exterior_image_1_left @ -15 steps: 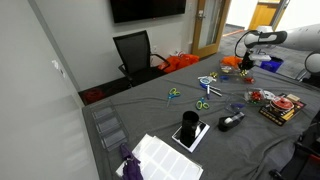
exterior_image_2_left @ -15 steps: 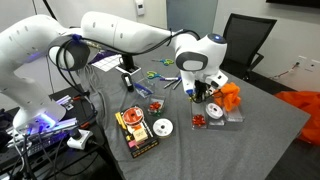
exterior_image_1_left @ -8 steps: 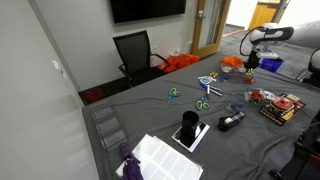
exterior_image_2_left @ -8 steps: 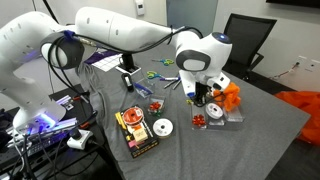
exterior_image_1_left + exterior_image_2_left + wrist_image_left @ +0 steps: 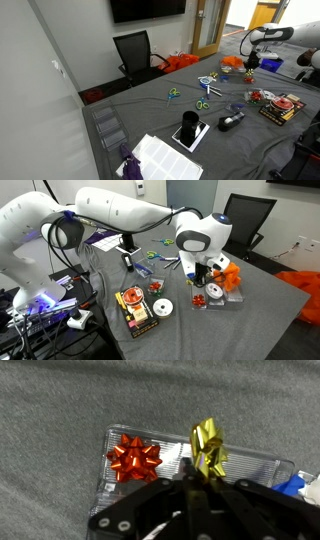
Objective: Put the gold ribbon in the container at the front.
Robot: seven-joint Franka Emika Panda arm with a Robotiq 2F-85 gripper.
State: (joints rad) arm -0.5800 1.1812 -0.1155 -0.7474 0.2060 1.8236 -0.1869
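In the wrist view the gold ribbon [image 5: 208, 448] is pinched between my gripper's [image 5: 198, 478] fingers and hangs over a clear plastic container [image 5: 260, 470]. A red ribbon bow [image 5: 134, 457] lies in the container's left part. In an exterior view the gripper [image 5: 205, 277] hangs just above the container [image 5: 214, 298] near the table's edge, beside an orange object [image 5: 230, 277]. In the other exterior view the gripper [image 5: 250, 62] is at the far right of the table.
Scissors [image 5: 203, 104], a black device [image 5: 232, 120], a box [image 5: 280, 108], a tablet holder [image 5: 190, 130] and white paper [image 5: 162, 158] lie on the grey table. A tape roll [image 5: 163, 307] and a red-and-yellow box [image 5: 137, 309] lie near the container. An office chair [image 5: 135, 52] stands behind.
The gripper has moved slightly sideways over the last second, still holding the gold ribbon. In the last half second nothing visibly moved.
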